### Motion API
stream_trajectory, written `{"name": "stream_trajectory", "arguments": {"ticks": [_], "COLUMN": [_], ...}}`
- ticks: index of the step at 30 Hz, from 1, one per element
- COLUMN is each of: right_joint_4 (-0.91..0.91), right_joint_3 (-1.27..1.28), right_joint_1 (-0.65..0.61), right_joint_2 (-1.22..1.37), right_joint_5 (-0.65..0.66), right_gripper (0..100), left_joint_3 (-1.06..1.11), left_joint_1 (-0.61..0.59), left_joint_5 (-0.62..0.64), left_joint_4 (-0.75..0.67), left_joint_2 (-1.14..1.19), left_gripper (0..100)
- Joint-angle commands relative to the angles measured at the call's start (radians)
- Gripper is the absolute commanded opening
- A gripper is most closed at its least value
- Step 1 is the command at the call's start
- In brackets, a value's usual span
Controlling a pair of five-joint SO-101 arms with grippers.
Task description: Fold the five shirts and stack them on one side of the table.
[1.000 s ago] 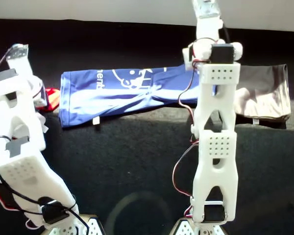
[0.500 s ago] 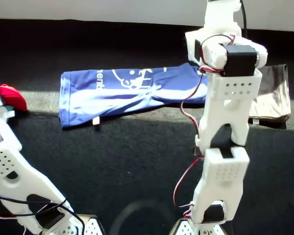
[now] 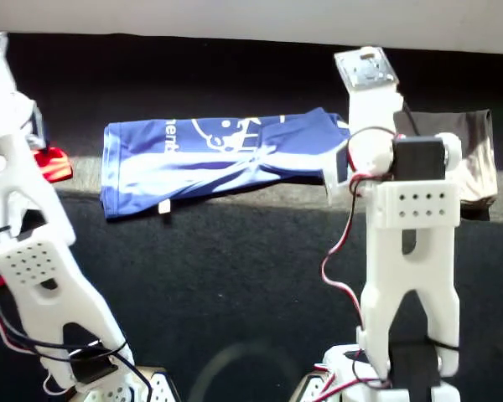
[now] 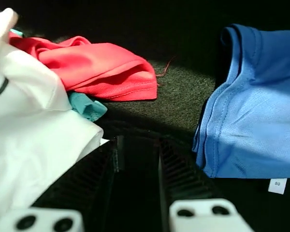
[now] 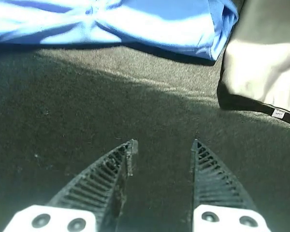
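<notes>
Right arm (image 3: 411, 218) back from blue shirt (image 3: 218, 159) edge, jaws apart

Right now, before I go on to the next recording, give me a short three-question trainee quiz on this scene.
1. True or false: the right end effector grips the blue shirt.
2. Which shirt peeks out between the red shirt and the white shirt? A teal, B yellow, C black.
3. How many shirts of different colours does the left wrist view show?
Key: 1 false, it is open over the bare table; 2 A, the teal shirt; 3 four.
</notes>
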Motion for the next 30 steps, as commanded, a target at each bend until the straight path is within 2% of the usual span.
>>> {"name": "stream_trajectory", "arguments": {"ticks": [1, 7, 9, 21, 30], "right_joint_4": [-0.041, -0.067, -0.067, -0.059, -0.01], "right_joint_3": [0.131, 0.252, 0.268, 0.272, 0.272], "right_joint_1": [-0.007, -0.007, -0.007, -0.01, -0.01], "right_joint_2": [-0.097, -0.165, -0.174, -0.176, -0.176], "right_joint_5": [0.017, 0.081, 0.089, 0.087, 0.087], "right_gripper": [18.0, 18.0, 18.0, 18.0, 18.0], "left_joint_3": [0.027, 0.048, 0.018, -0.196, -0.236], "left_joint_1": [0.101, 0.17, 0.186, 0.213, 0.214], "left_joint_5": [0.046, 0.152, 0.169, 0.172, 0.172], "left_joint_4": [0.008, -0.094, -0.109, -0.146, -0.123], "left_joint_2": [0.018, 0.177, 0.226, 0.467, 0.49], "left_gripper": [12, 21, 21, 21, 21]}}
